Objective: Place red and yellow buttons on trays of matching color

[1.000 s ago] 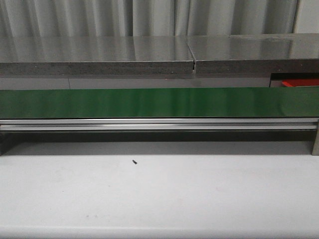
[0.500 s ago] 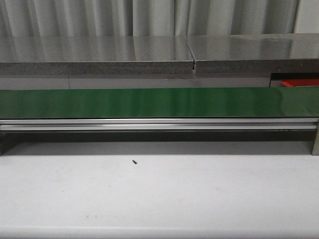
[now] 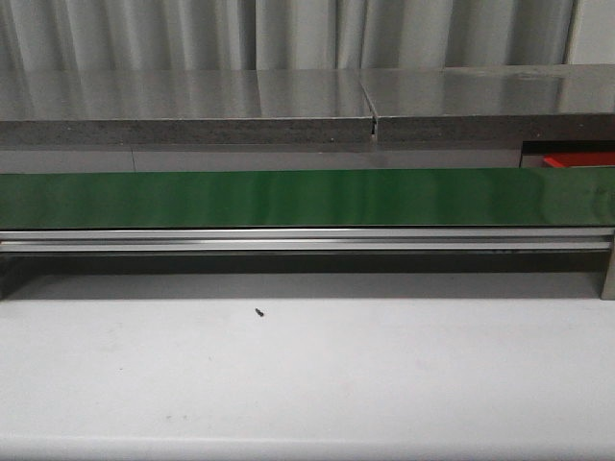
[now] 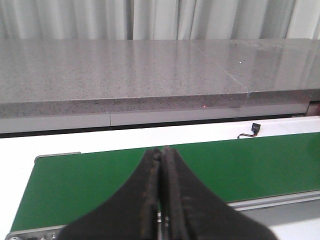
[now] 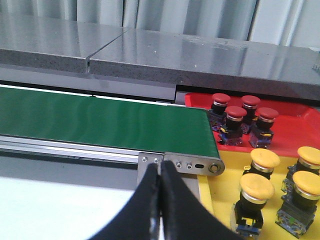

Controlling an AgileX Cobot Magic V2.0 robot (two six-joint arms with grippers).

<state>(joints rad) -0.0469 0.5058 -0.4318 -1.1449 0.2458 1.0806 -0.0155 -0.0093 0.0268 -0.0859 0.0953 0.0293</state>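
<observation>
Front view: green conveyor belt spans mid-frame, bare; a sliver of the red tray shows at right edge.

Left wrist view: left gripper, fingers pressed together, empty, at bottom centre.

Right wrist view: right gripper likewise closed, empty. Four red buttons stand on the red tray; four yellow buttons on the yellow tray, lower right.

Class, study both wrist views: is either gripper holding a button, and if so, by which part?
Nothing is held. The left gripper and right gripper are both shut with nothing between their fingers.
</observation>
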